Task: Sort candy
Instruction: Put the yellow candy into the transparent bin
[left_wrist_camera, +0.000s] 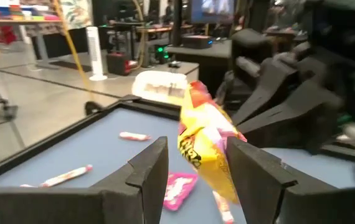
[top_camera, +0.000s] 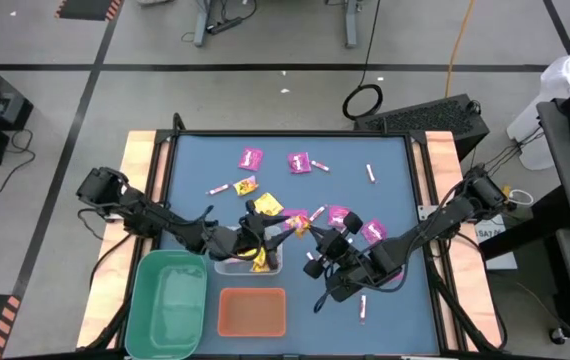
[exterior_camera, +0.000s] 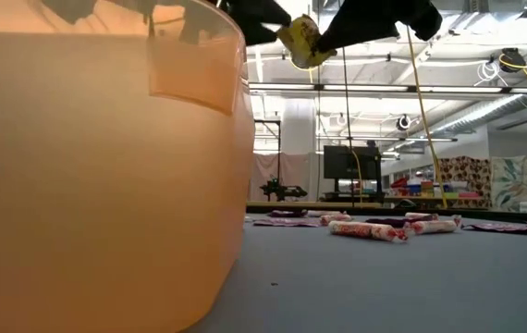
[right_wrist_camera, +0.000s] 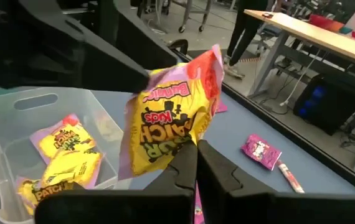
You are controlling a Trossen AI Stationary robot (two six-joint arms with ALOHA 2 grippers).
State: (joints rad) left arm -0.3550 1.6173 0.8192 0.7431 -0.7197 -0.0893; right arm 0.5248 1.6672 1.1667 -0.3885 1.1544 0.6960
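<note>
My right end effector is pressed together and pinches the bottom edge of a yellow candy packet. I hold the packet up in the air, above the worktop and just beside the clear bin. My left end effector is right next to it, with its fingers spread on either side of the same packet. From that side I cannot tell if they touch it.

Below and beside the packet sits the clear bin. It has a few more yellow packets lying inside it.

From above, the clear bin is near the middle of the worktop, between my two arms. The orange bin is just in front of it, and the green bin is beside that, on my left.

Farther out, more candy is spread over the blue worktop. Some magenta packets lie toward the far side, well apart from the bins. Another yellow packet lies near them. Thin pink-and-white sticks are dotted around, and one stick lies near the front by my right arm.

Looking low across the worktop, the orange bin fills the near side, and sticks and magenta packets lie far behind it.
</note>
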